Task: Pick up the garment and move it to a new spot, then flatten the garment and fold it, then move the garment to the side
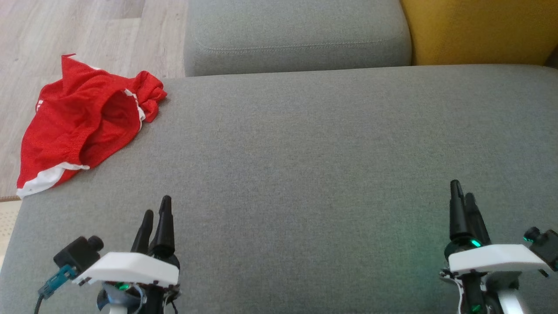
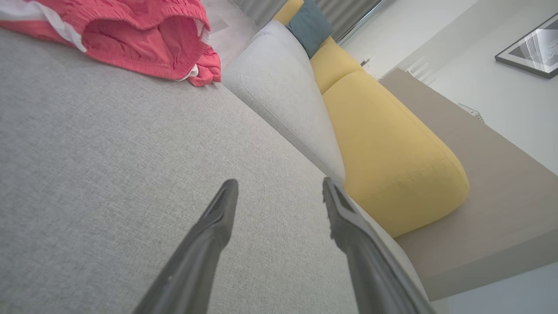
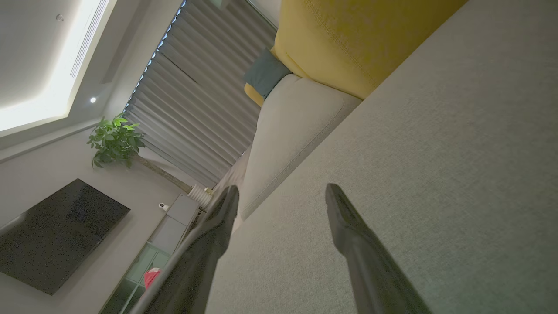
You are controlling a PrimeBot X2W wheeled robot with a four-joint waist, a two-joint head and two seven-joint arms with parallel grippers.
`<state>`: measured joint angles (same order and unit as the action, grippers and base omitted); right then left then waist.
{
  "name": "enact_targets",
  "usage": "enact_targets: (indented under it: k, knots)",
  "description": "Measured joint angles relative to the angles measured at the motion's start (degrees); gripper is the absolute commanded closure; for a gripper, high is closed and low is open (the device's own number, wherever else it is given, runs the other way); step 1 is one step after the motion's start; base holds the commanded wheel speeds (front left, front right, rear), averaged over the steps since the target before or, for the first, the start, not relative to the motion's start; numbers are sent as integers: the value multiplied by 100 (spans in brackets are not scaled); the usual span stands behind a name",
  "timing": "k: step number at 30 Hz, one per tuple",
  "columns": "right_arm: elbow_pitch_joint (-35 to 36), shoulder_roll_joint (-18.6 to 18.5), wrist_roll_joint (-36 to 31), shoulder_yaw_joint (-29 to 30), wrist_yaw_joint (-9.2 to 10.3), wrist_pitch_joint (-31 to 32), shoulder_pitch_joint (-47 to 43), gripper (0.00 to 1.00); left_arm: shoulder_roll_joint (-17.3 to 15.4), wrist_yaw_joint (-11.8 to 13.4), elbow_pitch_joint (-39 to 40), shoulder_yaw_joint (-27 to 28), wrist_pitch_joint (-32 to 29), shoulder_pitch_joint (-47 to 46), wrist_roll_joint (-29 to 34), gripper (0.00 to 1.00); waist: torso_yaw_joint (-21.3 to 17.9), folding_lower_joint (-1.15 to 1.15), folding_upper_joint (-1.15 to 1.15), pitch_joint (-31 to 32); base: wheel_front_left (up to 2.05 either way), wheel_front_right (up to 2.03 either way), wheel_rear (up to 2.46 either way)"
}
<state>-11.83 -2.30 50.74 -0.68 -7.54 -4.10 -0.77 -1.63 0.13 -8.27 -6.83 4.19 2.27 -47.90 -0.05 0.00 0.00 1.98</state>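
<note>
The garment (image 1: 85,120) is a crumpled pair of red mesh shorts with white trim, lying at the far left edge of the grey sofa seat (image 1: 305,174), partly hanging over that edge. The left wrist view has the garment (image 2: 144,39) at its upper left. My left gripper (image 1: 156,214) hovers open over the seat at the near left, well short of the shorts, nothing between its fingers (image 2: 218,218). At the near right my right gripper (image 1: 463,196) is open too, over bare seat, with empty fingers (image 3: 348,222).
A grey cushion (image 1: 296,35) and a yellow cushion (image 1: 479,30) stand behind the seat. Wooden floor (image 1: 65,35) lies beyond the seat's left edge. The right wrist view takes in curtains (image 3: 196,100), a plant (image 3: 114,140) and a dark screen (image 3: 56,235).
</note>
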Motion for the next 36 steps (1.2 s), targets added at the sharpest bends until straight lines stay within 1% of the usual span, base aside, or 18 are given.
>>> enact_targets:
  k: [2,12,26,29,30,36]
  knots:
    - [5,0,-78,-23,0,-12,0,0,0,18,19,-5,3,3,82,0,1,0,0,2,0,0,0]
    - [98,-1,-951,-167,0,-163,-2,0,-10,134,135,-112,186,139,850,0,5,0,0,19,0,0,0]
    - [168,-2,-2071,-315,0,-408,-5,0,-23,244,250,-307,408,231,1826,0,-8,0,0,60,0,0,0]
    - [153,-3,-2395,-352,0,-459,-5,0,-26,253,254,-350,467,230,2095,0,-8,0,0,66,0,0,0]
    - [148,-3,-2544,-372,0,-499,-5,0,-27,300,256,-356,505,231,2225,0,-7,0,0,70,0,0,0]
    - [107,-3,-3007,-425,0,-603,-5,0,-32,366,271,-387,606,231,2639,0,-6,0,0,83,0,0,0]
